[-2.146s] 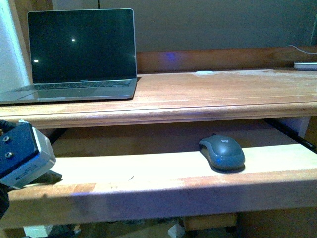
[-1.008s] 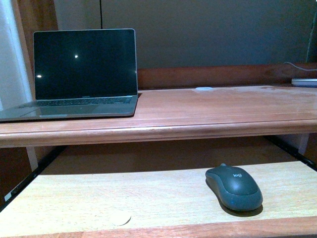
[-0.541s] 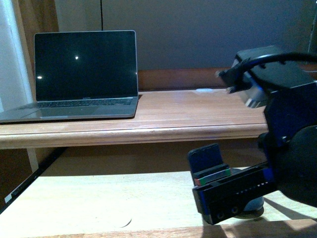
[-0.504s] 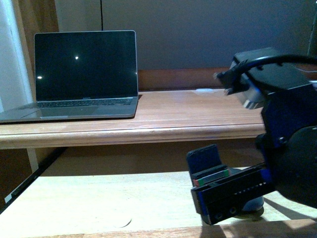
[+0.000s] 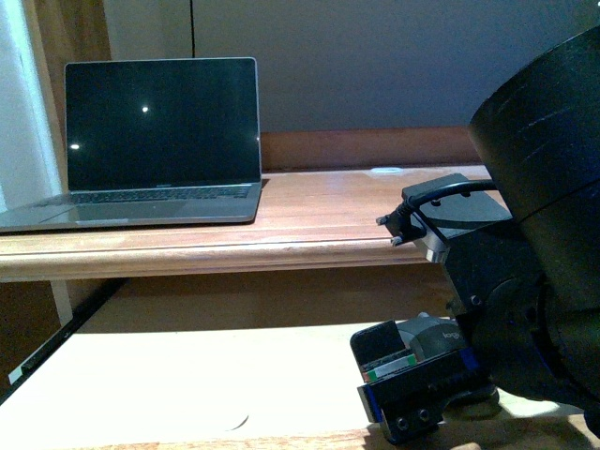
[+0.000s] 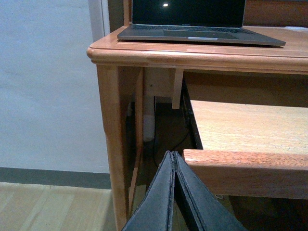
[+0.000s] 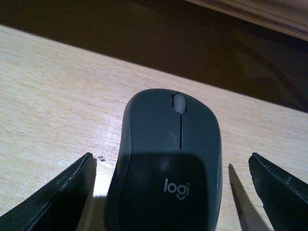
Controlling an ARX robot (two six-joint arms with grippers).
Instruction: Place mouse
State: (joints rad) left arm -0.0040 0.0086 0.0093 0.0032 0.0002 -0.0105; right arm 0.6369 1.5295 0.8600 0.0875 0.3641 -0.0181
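Both jaws of the right gripper (image 7: 171,161) stand spread wide, one on each side of the mouse (image 7: 168,134). Neither touches it, and nothing is held. The mouse lies flat on the tray (image 5: 187,375) near its right front corner, with the scroll wheel pointing to the tray's back edge.

The step in hand looks like the grasp. To do it well, keep the mouse centred between the jaws and go down until the pads are level with its flanks. Close gently on the widest part. The sides are rounded and smooth, so a high or skewed pinch would likely squeeze it out.

The desk (image 5: 328,216) hangs over the back of the tray. I would draw the mouse out past the tray's front edge before raising it, or the arm may strike the desk's front edge. The laptop (image 5: 159,131) sits open at the desk's left back corner, well apart. The left gripper (image 6: 173,159) is pressed closed on nothing, low outside the tray's left front corner, out of the way.
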